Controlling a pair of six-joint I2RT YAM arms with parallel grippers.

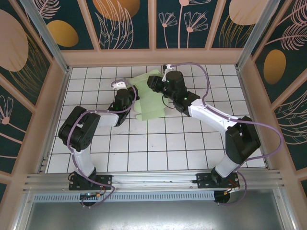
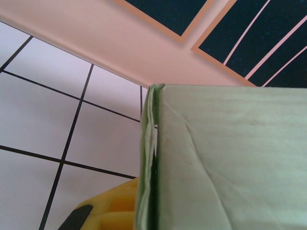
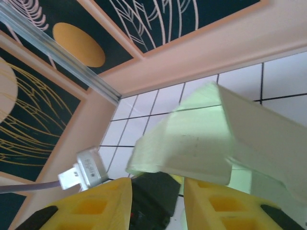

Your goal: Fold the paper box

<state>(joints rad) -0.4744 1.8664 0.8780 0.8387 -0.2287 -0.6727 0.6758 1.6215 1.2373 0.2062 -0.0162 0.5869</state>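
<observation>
As the left hand [image 1: 133, 94] clamps the left side of the paper box [image 1: 152, 103], the right hand [image 3: 156, 184] gapes above it, near the middle of the tabletop's [image 1: 144, 153] far edge.

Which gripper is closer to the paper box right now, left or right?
Left. The left gripper is shut on the paper box, clamping its left edge. The right gripper is at the box's far right corner, fingers apart, with a flap just in front of them.
</observation>
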